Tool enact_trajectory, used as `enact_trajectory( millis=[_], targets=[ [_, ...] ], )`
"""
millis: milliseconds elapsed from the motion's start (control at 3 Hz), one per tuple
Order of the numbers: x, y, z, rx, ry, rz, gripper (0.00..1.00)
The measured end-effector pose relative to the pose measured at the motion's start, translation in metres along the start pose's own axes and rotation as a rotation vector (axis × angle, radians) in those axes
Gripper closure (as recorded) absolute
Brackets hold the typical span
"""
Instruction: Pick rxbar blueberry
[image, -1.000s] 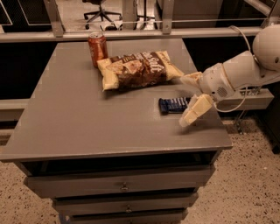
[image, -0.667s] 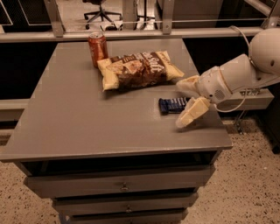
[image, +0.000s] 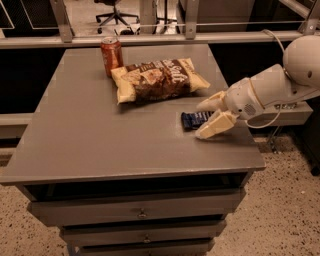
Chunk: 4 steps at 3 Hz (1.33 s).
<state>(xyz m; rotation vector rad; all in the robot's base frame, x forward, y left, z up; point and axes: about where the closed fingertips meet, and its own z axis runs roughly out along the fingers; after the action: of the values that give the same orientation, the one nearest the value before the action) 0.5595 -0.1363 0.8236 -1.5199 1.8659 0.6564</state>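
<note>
rxbar blueberry (image: 192, 119), dark blue, flat, between gripper (image: 199, 121) fingers (image: 216, 125)

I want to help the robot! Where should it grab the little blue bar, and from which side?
Probably the right end of the rxbar blueberry, squeezed across its short width, coming from the right side of the table. The bar lies flat, long way pointing right, and the gripper sits there, open, a finger beside each long edge.

One soda can (image: 111, 54), one chip bag (image: 157, 79), one rxbar blueberry (image: 192, 120), one gripper (image: 206, 117) around it; three drawers (image: 142, 212), I think
</note>
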Motion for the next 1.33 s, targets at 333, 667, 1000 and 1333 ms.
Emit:
enact_trajectory(
  millis=[333, 667, 1000, 1333],
  targets=[
    [0.0, -0.003, -0.009, 0.023, -0.021, 0.045, 0.83],
    [-0.011, -0.004, -0.03, 0.076, -0.045, 0.056, 1.0],
    [-0.048, 0.0, -0.069, 0.149, -0.117, 0.018, 1.0],
    [-0.077, 0.003, -0.075, 0.181, -0.195, -0.058, 1.0]
  ],
)
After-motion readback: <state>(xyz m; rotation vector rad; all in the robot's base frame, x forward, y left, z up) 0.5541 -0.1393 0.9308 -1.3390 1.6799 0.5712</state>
